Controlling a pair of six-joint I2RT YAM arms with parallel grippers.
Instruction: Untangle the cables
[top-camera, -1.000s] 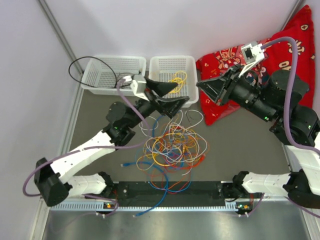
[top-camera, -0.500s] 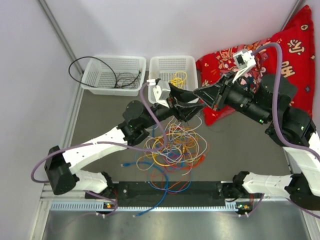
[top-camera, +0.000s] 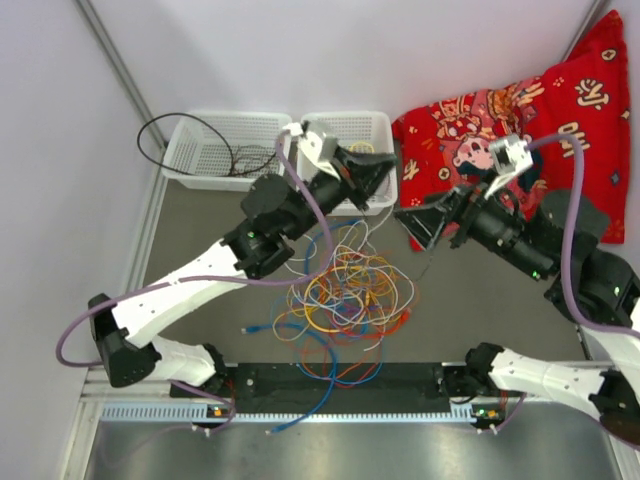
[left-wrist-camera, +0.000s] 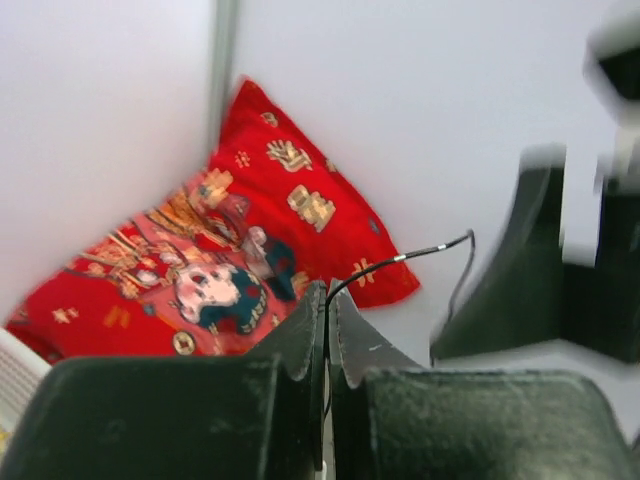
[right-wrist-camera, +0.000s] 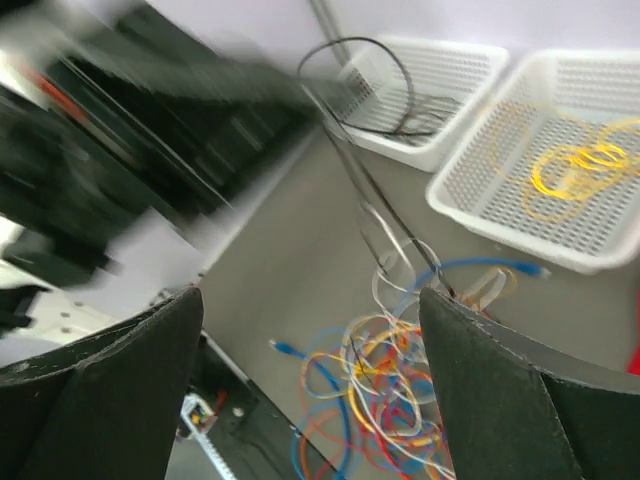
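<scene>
Gold characters are showing on the red cushion (top-camera: 520, 110), but they are too small and slanted to read, and no other writing is standing out. Two white mesh baskets are sitting side by side. One is the yellow-coil basket (top-camera: 340, 116), holding a single yellow coil (top-camera: 357, 153). The second basket (top-camera: 230, 115) is touching its side and holding one black loop (top-camera: 255, 160) that is spilling out over the rim. The one cushion is lying on the opposite side of the yellow-coil basket.

The cables (top-camera: 345, 295) are lying in one tangle on the grey table (top-camera: 190, 230), just in front of the yellow-coil basket. Yellow, orange, blue, white and red strands are crossing so thickly that they cannot be counted.

The left gripper (top-camera: 378, 175) is hovering over the yellow-coil basket's corner nearest the cushion. Its fingers (left-wrist-camera: 290, 350) are pressing fully together, pinching a thin black cable (left-wrist-camera: 400, 258) that is arching away toward a motion-blurred dark shape. The right gripper (top-camera: 410, 230) is hanging just beside that same corner, its fingers (right-wrist-camera: 110, 390) spreading wide and gripping nothing. In the right wrist view the left arm is smearing into a dark blur.
</scene>
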